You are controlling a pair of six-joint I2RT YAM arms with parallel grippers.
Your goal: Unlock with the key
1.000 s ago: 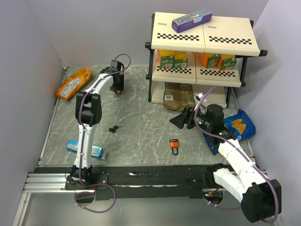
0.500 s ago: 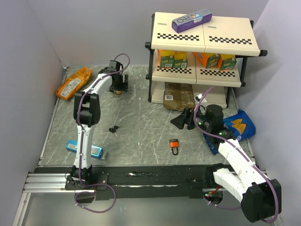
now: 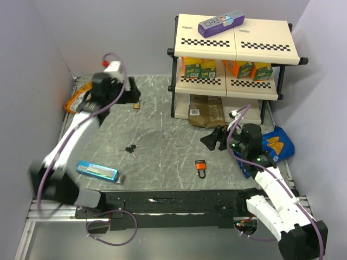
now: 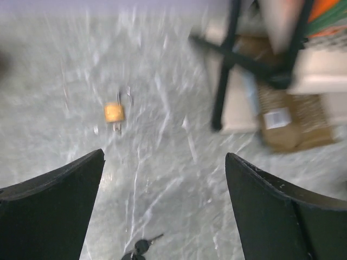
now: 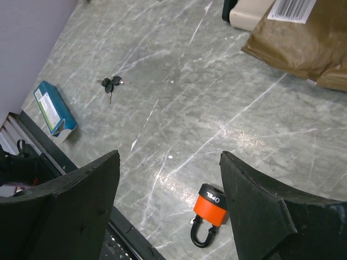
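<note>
The key (image 3: 130, 149), a tiny bunch with black heads, lies on the grey marbled table left of centre; it also shows in the left wrist view (image 4: 140, 248) and the right wrist view (image 5: 111, 83). A brass padlock (image 3: 136, 106) (image 4: 113, 112) lies at the back. My left gripper (image 3: 131, 96) (image 4: 164, 154) hangs open and empty above the table, just left of the brass padlock and apart from it. An orange-red padlock (image 3: 201, 167) (image 5: 209, 206) lies near the front. Over the table to its upper right, my right gripper (image 3: 213, 138) (image 5: 169, 154) stands open and empty.
A two-tier shelf (image 3: 233, 59) with juice cartons stands at the back right, a purple box (image 3: 220, 24) on top and a brown package (image 3: 206, 111) under it. An orange snack bag (image 3: 73, 98) lies back left, a blue box (image 3: 97, 171) front left, a blue bag (image 3: 276, 142) at right.
My left gripper has opened and let go of the brass padlock, then lifted and swung back to the left. The right gripper has barely moved.
</note>
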